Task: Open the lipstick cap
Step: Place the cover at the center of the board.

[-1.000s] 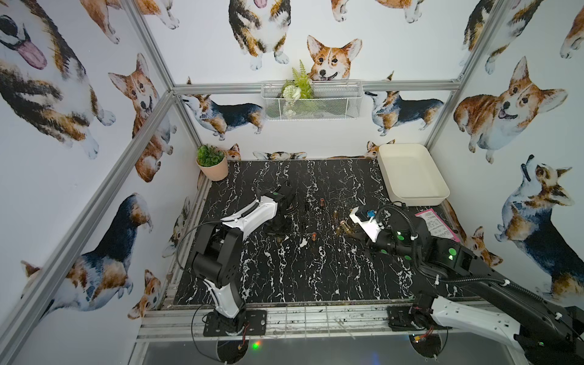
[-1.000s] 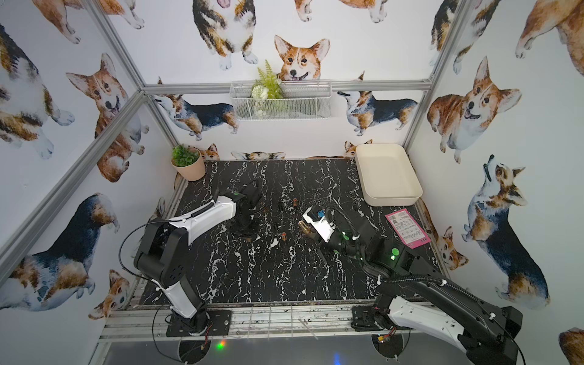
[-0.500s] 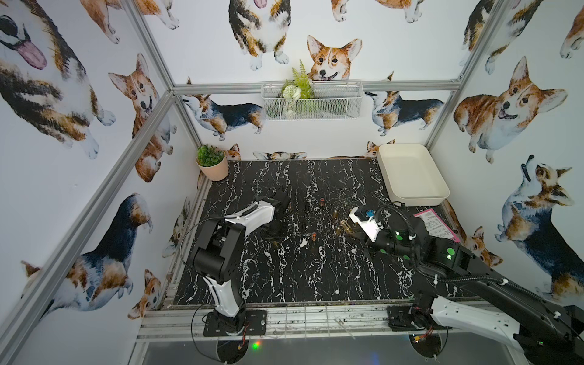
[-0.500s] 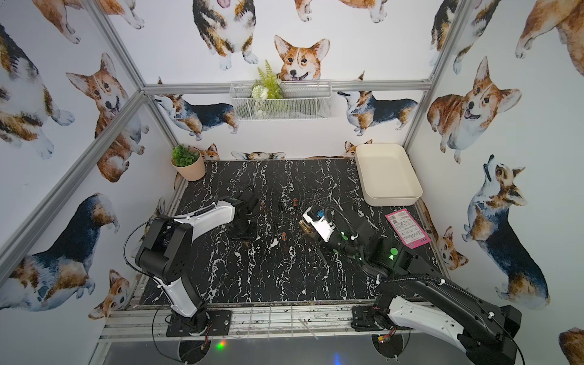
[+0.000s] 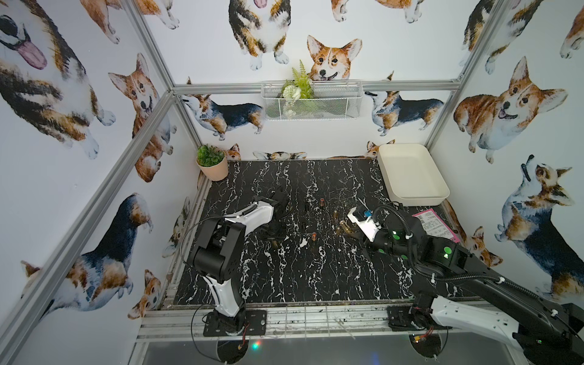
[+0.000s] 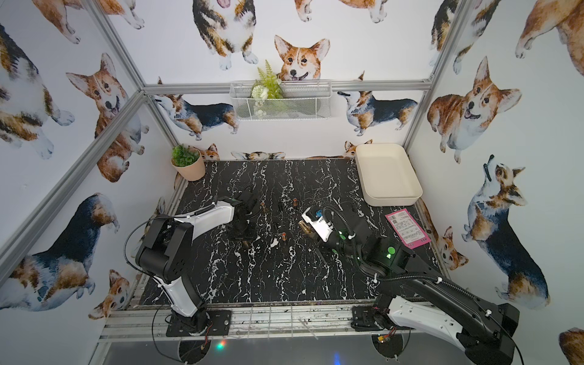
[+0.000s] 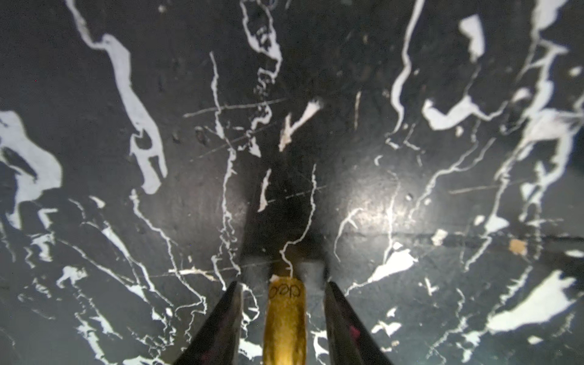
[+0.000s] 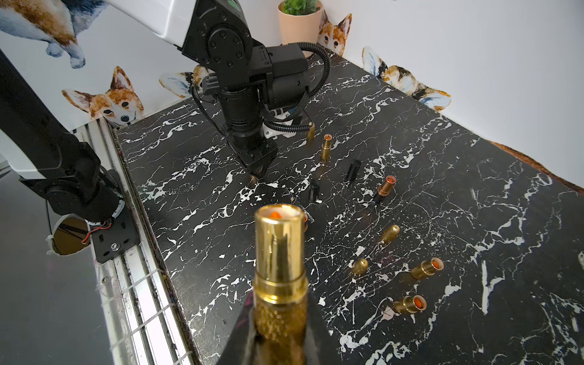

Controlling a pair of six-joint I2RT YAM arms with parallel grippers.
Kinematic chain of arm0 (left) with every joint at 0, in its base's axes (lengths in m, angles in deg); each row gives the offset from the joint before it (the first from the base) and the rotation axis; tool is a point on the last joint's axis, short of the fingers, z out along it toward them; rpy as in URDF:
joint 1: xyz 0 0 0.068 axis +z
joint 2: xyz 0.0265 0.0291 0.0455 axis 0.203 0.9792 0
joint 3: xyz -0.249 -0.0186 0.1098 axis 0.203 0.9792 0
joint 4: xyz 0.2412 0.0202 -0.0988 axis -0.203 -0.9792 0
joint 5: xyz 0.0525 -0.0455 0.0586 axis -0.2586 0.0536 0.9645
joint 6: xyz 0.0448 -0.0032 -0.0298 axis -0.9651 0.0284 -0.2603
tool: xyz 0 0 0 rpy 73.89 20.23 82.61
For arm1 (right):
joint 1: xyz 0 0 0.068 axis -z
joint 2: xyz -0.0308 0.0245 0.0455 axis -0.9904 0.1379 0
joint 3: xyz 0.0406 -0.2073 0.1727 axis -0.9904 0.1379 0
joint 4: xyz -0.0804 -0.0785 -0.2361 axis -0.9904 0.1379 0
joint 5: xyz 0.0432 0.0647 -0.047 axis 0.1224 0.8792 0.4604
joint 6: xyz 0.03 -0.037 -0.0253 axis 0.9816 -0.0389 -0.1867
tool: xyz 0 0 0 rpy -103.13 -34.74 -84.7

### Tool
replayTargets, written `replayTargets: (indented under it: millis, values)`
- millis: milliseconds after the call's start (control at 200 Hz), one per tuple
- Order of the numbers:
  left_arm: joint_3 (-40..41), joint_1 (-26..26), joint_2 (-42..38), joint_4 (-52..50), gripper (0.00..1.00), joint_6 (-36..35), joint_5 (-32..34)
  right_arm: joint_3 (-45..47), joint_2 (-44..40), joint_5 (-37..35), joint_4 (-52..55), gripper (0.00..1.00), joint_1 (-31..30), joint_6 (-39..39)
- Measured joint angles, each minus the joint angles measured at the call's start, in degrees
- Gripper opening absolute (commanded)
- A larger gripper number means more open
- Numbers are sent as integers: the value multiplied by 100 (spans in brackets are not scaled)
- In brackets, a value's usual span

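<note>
- Right claw (image 8: 279,335): clamped on the lower, glittered part of the gold lipstick tube (image 8: 279,252). The tube's open end faces away from the claw, and the orange stick shows inside it. No cap is fitted.
- Left claw (image 7: 282,286): its fingers (image 7: 221,325) are apart and point steeply down at the black marbled counter (image 7: 410,158).
- Cap location: the gold cap (image 7: 284,316) sits between the left claw's fingers with a visible gap on each side. Neither finger touches it.
- Cap axis: the long axis runs parallel to the fingers, and the far end appears to meet the counter. Whether the cap stands free or leans cannot be told.
- Key relation: the cap lies directly inside the left claw's opening, so the left arm is the nearer one. The tube is held above the counter, well apart from the cap, on the right arm's side.
- Task status (judgement): cap and tube are separated, so the opening step looks complete.
- Next move (judgement): draw the left claw back along the cap's own axis. Any sideways drift would bring a finger against the cap and tip it.
- Hazard (judgement): loose lipsticks (image 8: 387,186) and spare caps (image 8: 390,232) lie on the counter between the arms. A low sweep by either arm could scatter them.
</note>
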Motion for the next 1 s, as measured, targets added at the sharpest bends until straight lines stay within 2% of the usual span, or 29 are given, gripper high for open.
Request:
replayTargets:
  millis: [255,390,505,631,711,861,1001]
  values:
    - [-188,2,-122,-153,53,0,22,-22,17,-59,17,2,0,-2]
    - [-688,2,-774,-514,53,22,-81,-17,-42,-96,20,2,0,-4]
    - [-1224,0,-1329,-863,49,46,-389,37,-15,-96,17,2,0,-7]
    - [-1733,-7,-1751,-1182,43,118,-1097,83,90,-70,-17,2,0,-4]
    - [-1941,-70,-2000,-1252,43,188,-1690,96,214,-17,-59,2,0,-4]
    - [-2376,-341,-2288,-1287,51,297,-2474,7,518,160,-210,2,0,-9]
    - [-2667,-476,-2319,-1272,51,409,-2953,-151,778,323,-326,2,0,-20]
